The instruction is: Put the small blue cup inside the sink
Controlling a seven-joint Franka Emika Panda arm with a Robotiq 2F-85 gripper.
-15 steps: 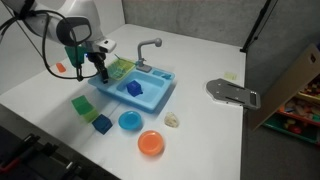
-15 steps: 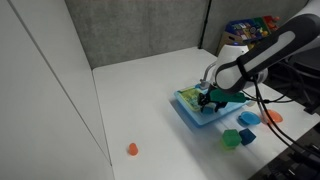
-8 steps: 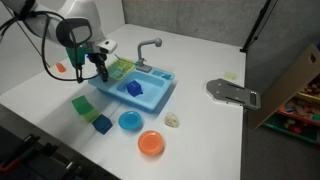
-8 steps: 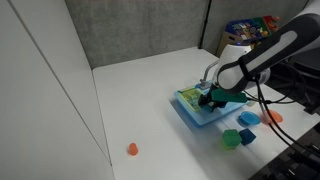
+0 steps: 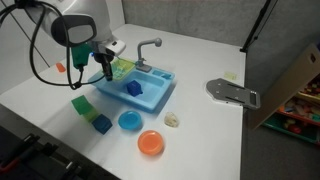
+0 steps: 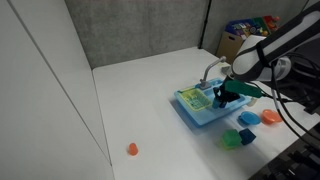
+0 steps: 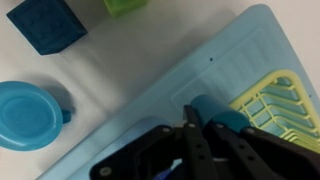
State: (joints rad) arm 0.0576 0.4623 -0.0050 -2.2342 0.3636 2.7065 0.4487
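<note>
White tabletop (image 5: 200,60) — glossy, blocky small blue cup (image 5: 133,88) inside moulded-plastic sink (image 5: 145,102), pincer (image 7: 197,118) closed on an object.

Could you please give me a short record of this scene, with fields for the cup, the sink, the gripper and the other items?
cup: dark blue, sitting in the sink basin
sink: light blue, grey faucet, yellow-green rack
gripper: at the sink's rack end, apart from the cup, looks shut on an object
table items: blue dish, orange dish, a few blocks
</note>
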